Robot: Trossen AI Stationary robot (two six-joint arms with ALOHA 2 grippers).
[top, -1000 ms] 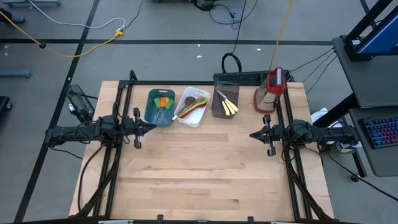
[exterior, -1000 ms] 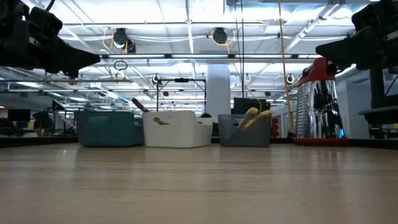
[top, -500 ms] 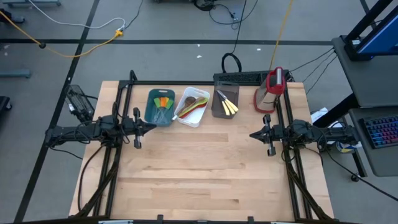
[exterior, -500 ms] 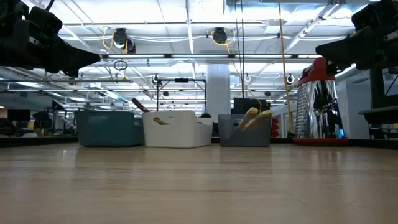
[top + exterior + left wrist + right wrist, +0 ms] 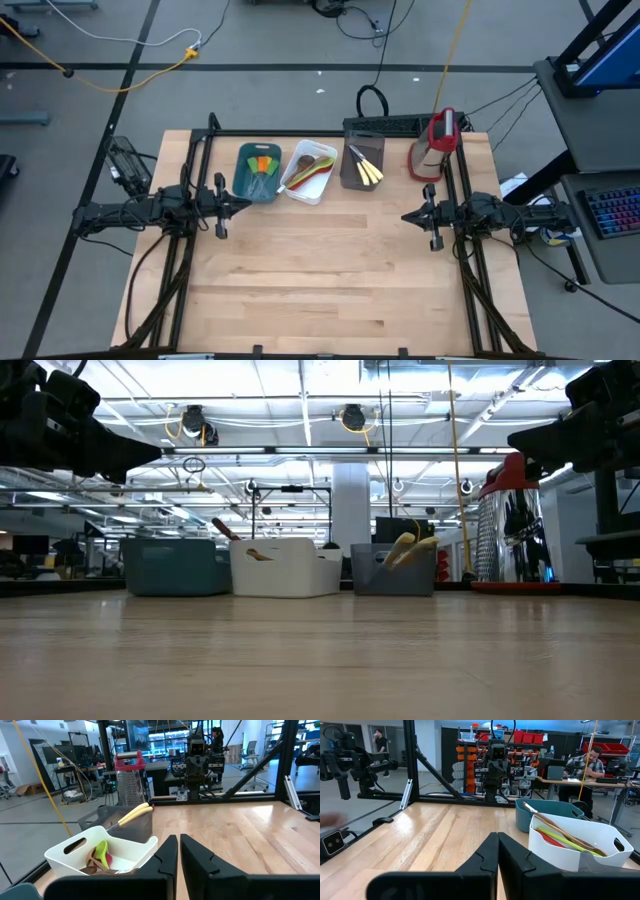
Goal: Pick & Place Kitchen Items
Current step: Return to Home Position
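The kitchen items lie sorted in three trays along the table's far edge: spatulas in the teal tray (image 5: 257, 171), spoons in the white tray (image 5: 310, 173), pale-handled knives in the grey-brown tray (image 5: 363, 164), their handles leaning on the tray walls. My left gripper (image 5: 247, 206) hangs level over the left edge, shut and holding nothing. My right gripper (image 5: 405, 216) hangs level over the right edge, also shut with nothing in it. The spoons (image 5: 565, 838) show in the right wrist view and the knife handles (image 5: 134, 813) in the left wrist view.
A red-and-white upright grater (image 5: 432, 147) stands at the far right corner beside the grey-brown tray. A black frame (image 5: 200, 150) runs along both table sides. The bare wooden table top (image 5: 330, 270) stretches between the arms and toward the near edge. People sit in the room behind.
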